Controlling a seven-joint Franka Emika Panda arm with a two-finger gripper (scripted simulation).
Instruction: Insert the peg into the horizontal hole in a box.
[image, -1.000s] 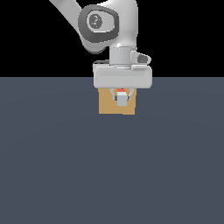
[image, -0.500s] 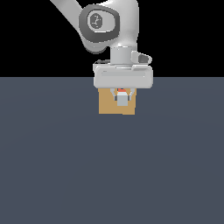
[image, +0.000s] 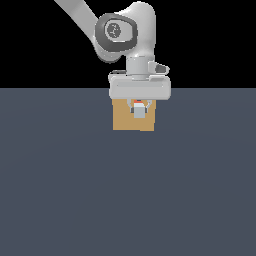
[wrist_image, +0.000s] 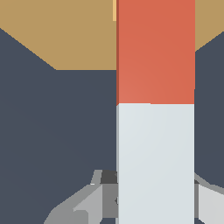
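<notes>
The tan box (image: 122, 120) sits on the dark floor, partly covered by my hand in the exterior view. My gripper (image: 138, 111) is shut on the peg (image: 138, 112), seen end-on as a pale square with a sliver of red above it. In the wrist view the peg (wrist_image: 155, 109) is a long bar, white near my fingers (wrist_image: 87, 203) and orange-red towards the box (wrist_image: 65, 35). Its red end runs up against the box's front face. The hole is mostly hidden behind the peg.
A flat dark grey-blue floor (image: 125, 200) runs all round the box. Black background lies beyond its far edge. No other objects show.
The hand and peg have stayed in nearly the same place in front of the box; the visible red tip looks slightly smaller now.
</notes>
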